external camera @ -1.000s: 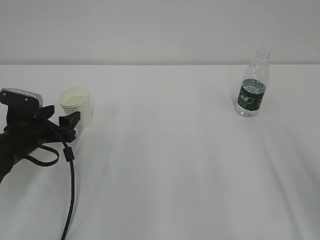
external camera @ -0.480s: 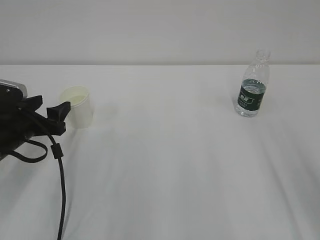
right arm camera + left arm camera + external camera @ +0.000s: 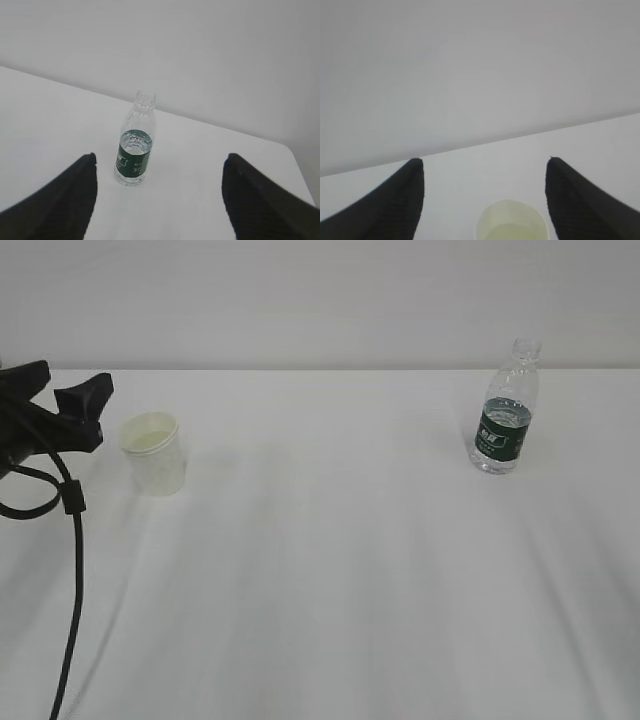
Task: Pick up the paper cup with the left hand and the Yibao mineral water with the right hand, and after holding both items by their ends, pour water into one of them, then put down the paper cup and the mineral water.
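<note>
The small white tapered paper cup point(image 3: 154, 453) with a rolled rim and pale cream inside stands upright on the white surface point(image 3: 340, 570). The black left hand point(image 3: 60, 400) hangs just beside the cup, on its left and above the cup's rim, spread wide and holding nothing; a thick black cable point(image 3: 70, 590) trails down from it. Well apart from the cup, far to its right, stands the small clear ribbed plastic Yibao mineral water bottle point(image 3: 505, 410) with a dark green label band, upright and uncapped. The right hand point(image 3: 160, 200) faces that bottle, spread wide, empty, apart from it.
</note>
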`<state>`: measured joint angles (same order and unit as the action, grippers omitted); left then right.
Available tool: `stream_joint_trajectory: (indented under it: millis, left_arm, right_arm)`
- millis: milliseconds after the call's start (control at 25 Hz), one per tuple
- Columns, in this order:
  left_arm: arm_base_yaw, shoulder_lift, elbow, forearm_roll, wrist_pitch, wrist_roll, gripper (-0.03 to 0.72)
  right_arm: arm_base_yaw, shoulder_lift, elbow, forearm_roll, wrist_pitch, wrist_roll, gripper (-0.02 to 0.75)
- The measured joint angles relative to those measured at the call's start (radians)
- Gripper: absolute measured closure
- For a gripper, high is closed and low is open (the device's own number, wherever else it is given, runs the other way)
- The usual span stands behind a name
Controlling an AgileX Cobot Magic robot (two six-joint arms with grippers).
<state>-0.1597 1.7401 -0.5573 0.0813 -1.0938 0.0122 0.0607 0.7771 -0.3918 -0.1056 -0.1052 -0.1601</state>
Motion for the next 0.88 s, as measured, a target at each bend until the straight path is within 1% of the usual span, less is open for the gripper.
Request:
stream_joint_trajectory:
  millis: [320, 880]
  left_arm:
    - [0.000, -0.121, 0.004, -0.003, 0.116, 0.001, 0.147]
    - [0.000, -0.233, 0.005, -0.003, 0.231, 0.001, 0.153]
  right_arm:
    - [0.000, -0.040, 0.000, 0.000, 0.015, 0.000, 0.148]
    - [0.000, -0.040, 0.000, 0.000, 0.019, 0.000, 0.148]
